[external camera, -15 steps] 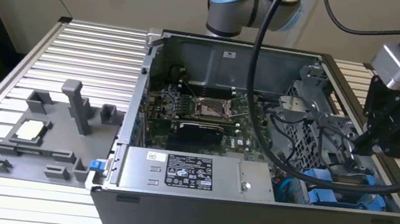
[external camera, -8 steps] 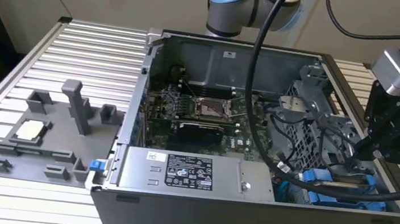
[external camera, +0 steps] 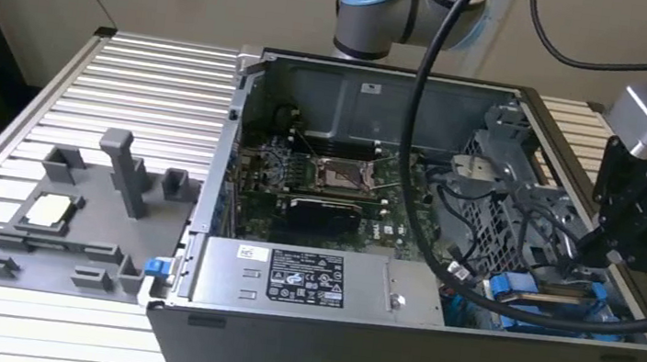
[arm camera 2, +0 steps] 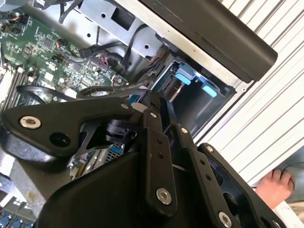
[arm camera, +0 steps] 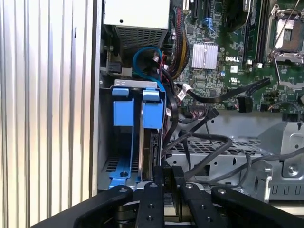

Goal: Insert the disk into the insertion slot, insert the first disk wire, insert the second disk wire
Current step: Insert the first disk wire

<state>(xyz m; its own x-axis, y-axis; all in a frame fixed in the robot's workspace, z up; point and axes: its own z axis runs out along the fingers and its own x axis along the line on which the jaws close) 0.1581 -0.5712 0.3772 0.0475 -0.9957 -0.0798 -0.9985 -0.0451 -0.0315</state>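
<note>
The disk (external camera: pixel 546 299) stands on edge in its blue carrier inside the insertion slot (external camera: pixel 504 217), a grey perforated bay at the case's corner on the exterior view's right. In the first wrist view the disk (arm camera: pixel 153 147) sits beside a second blue carrier (arm camera: pixel 122 114) within the bay wall (arm camera: pixel 107 142). My gripper (external camera: pixel 580 257) is at the disk's end, its fingers (arm camera: pixel 159 183) drawn together; whether they touch the disk is unclear. Loose black wires (arm camera: pixel 218 97) and a blue wire (arm camera: pixel 142 52) lie beside the bay. In the second wrist view my gripper (arm camera 2: pixel 149 102) points at blue latch tabs (arm camera 2: pixel 183 78).
The open case holds a green motherboard (external camera: pixel 322 190) and a grey power-supply box (external camera: pixel 286 278). A thick black cable (external camera: pixel 530 308) loops over the bay. A grey fixture tray (external camera: pixel 84 226) rests on the slatted table (external camera: pixel 138 84). A person's hand (arm camera 2: pixel 278 185) lies on the table beside the case.
</note>
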